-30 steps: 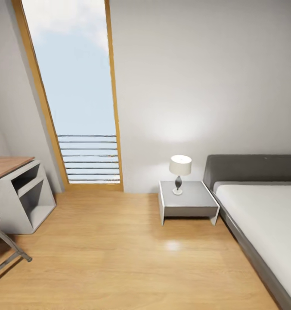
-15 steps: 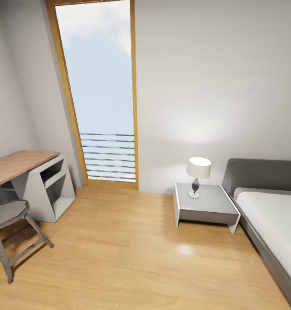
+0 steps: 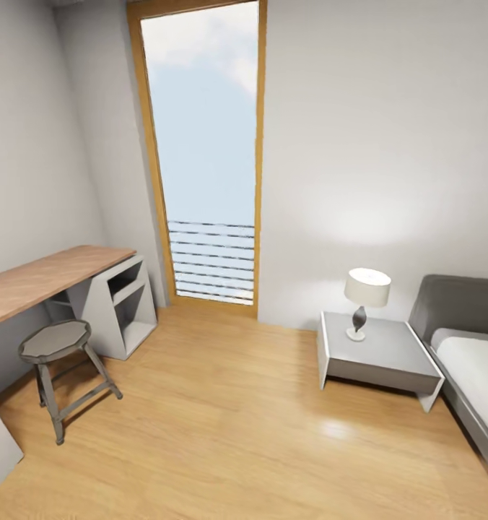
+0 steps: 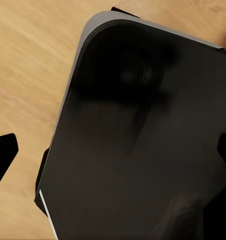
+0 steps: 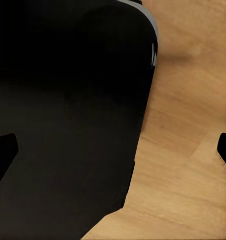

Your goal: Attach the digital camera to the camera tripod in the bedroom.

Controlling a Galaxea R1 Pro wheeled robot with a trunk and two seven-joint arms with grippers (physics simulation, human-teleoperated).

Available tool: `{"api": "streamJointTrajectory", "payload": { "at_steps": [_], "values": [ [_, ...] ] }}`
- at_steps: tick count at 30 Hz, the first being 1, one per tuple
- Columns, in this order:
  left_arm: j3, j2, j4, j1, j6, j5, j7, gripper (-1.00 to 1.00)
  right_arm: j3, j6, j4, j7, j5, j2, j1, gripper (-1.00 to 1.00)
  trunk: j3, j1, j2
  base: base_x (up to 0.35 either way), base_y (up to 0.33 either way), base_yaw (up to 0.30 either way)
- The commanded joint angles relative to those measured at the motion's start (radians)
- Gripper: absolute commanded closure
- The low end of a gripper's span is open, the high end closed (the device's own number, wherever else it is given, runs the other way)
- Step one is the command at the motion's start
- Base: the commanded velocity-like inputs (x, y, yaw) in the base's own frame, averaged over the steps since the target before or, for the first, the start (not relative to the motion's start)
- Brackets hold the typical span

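Observation:
The digital camera and the camera tripod are out of view. I am in the bedroom, over its light wood plank floor [image 3: 222, 440] and facing pale grey walls. My left gripper [image 4: 113, 155] stands open, its dark fingertips [image 4: 3, 159] far apart with nothing between them, above my own black base [image 4: 143, 125]. My right gripper [image 5: 113, 152] is open too, empty, over the black base [image 5: 67, 100] and the floor [image 5: 183, 150].
A tall wood-framed window [image 3: 208, 144] is straight ahead. At the left stand a wooden-topped desk [image 3: 49, 274] and a grey stool [image 3: 55, 341]. At the right are a grey nightstand [image 3: 381, 354] bearing a lamp [image 3: 365, 289], and a bed [image 3: 475, 361].
The head view has swung to the left: window, nightstand and bed slid to the right in the picture, and more of the desk and the whole stool came into view. This is camera motion.

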Motion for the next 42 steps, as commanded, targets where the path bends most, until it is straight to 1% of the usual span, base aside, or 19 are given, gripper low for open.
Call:
{"api": "streamJointTrajectory", "payload": {
  "at_steps": [1,42],
  "values": [
    [0.002,0.0,-0.001,0.0,-0.001,0.003,0.001,-1.0,0.005,-0.003,0.001,0.0,0.001,0.0,0.0,-1.0,-0.001,0.0,0.0,0.0,0.0,0.269],
    [0.002,0.0,-0.001,0.0,-0.001,0.003,0.001,-1.0,0.005,-0.003,0.001,0.0,0.001,0.0,0.0,-1.0,-0.001,0.0,0.0,0.0,0.0,0.269]
  ]
}}
